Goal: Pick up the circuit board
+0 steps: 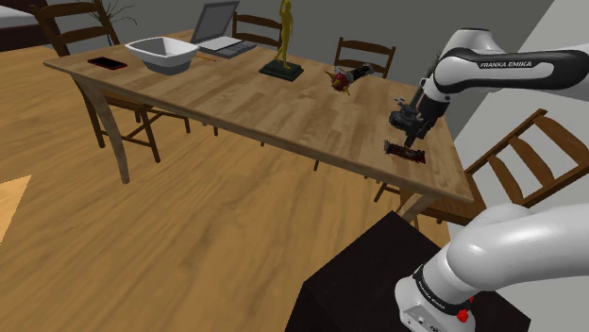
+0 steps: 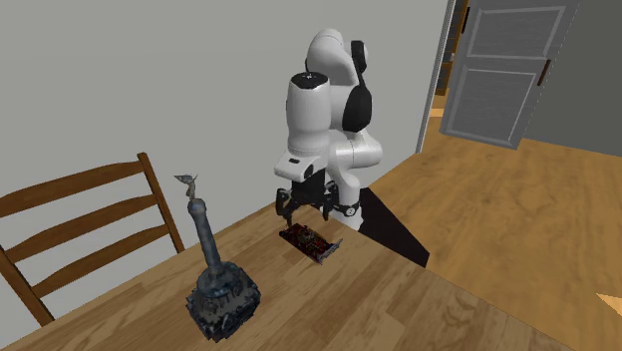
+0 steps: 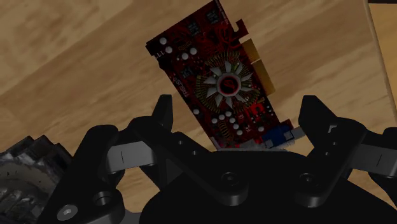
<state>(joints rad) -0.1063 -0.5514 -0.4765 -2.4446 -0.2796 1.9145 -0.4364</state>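
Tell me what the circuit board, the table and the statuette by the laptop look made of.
Circuit board: red, matte, probably rigid laminate. Its fan has pale blades and its edge contacts are gold-coloured, so perhaps plastic and metal.
Table: wood with a low sheen, judging by its grain and plank seams.
Statuette: gold-coloured, maybe metal or paint; the look leaves it open.

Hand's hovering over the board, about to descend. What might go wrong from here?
1. The board lies flat on the table, so the open fingers may hit wood before gripping its edges.
2. It sits askew between the fingers; closing may twist it or catch just a corner.
3. It lies near the table's end; a nudge from the hand might push it off.
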